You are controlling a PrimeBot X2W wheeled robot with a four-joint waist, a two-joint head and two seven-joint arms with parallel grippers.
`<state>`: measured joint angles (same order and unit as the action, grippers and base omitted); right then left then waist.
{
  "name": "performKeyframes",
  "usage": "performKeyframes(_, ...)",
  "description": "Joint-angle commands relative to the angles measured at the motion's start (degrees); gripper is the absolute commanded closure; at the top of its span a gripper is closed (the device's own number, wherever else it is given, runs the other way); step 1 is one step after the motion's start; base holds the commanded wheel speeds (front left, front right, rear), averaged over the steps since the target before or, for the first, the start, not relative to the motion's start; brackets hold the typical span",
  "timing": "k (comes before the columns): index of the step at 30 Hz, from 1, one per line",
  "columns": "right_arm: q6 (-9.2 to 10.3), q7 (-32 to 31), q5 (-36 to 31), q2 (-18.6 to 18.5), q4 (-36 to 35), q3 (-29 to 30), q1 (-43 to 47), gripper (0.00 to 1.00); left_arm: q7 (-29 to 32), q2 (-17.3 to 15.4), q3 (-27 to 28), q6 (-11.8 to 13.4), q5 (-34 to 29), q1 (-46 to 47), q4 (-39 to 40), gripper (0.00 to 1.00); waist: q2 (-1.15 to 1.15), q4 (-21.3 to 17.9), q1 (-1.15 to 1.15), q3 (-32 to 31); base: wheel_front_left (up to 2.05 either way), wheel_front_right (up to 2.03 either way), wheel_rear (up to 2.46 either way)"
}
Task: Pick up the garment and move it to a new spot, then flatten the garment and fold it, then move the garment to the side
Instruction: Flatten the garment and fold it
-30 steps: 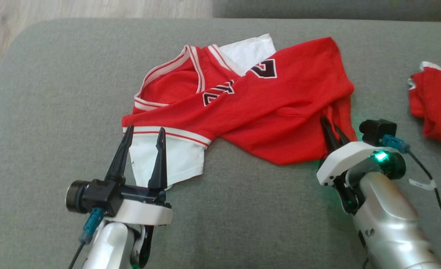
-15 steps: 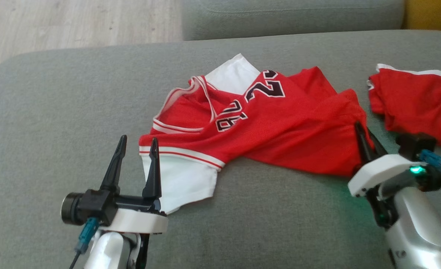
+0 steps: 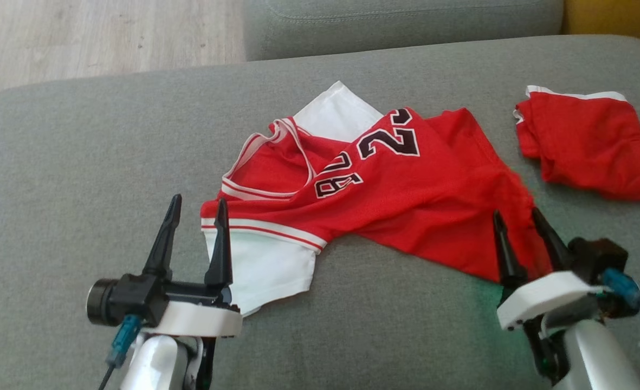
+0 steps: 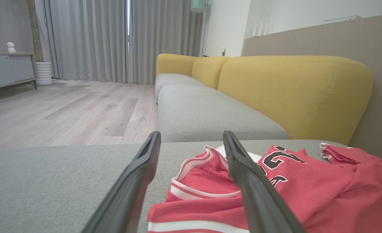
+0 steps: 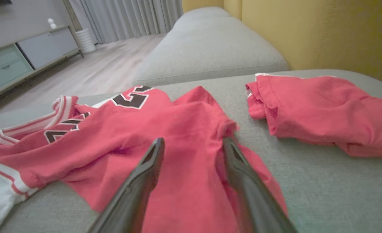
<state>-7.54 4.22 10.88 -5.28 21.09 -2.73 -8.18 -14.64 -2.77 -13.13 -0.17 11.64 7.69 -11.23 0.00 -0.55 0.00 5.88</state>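
Our red garment point(image 3: 385, 200) lies crumpled in the middle of the gray seat point(image 3: 81, 162). Our left gripper point(image 3: 199, 200) is wide open at its 8 o'clock. Our right gripper point(image 3: 516, 213) is open and empty at 4 o'clock. We think there is one at each end so we can pull it flat.

We have the jersey point(image 3: 406, 200) mid-cushion point(image 3: 81, 173), one sleeve toward us at left. A second garment point(image 3: 590, 146) lies to its right, apart. Our left gripper point(image 3: 198, 200) sits at that sleeve, inner finger over its edge, outer finger over bare cushion. Our right gripper point(image 3: 516, 213) is over the jersey's near-right corner. Another seat point(image 3: 395, 21) lies behind, floor point(image 3: 81, 38) far left.
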Motion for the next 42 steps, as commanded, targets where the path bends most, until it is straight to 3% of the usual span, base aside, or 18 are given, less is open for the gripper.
performKeyframes(1, 0.05, 2.12, -0.45, 0.53, -3.77, -0.64, -0.64, 0.0, -0.36, -0.11, 2.07, 0.11, 0.1, 1.42, 1.67, 0.0, 0.0, -0.35, 0.0, -0.2, 0.0, 0.0, 0.0)
performKeyframes(11, 0.05, 7.09, -0.44, 2.11, -8.88, -3.07, 3.03, 0.0, -0.36, -0.1, 2.16, -0.36, -0.31, 1.24, 1.12, 0.0, 0.0, -1.02, 0.0, -0.72, 0.0, 0.0, 0.0)
performKeyframes(37, 0.05, 7.81, 0.48, 2.39, -9.14, -2.78, 1.16, 0.0, -0.36, -0.1, 0.61, -0.75, -0.14, 2.46, -4.35, 0.0, 0.0, -0.53, 0.0, 1.19, 0.0, 0.0, 0.0)
performKeyframes(42, 0.05, 6.99, 0.18, 2.4, -8.32, -0.37, 0.67, 0.0, -0.36, -0.1, 0.68, -0.68, -0.13, 2.98, -4.52, 0.0, 0.0, -0.56, 0.0, 1.6, 0.0, 0.0, 0.0)
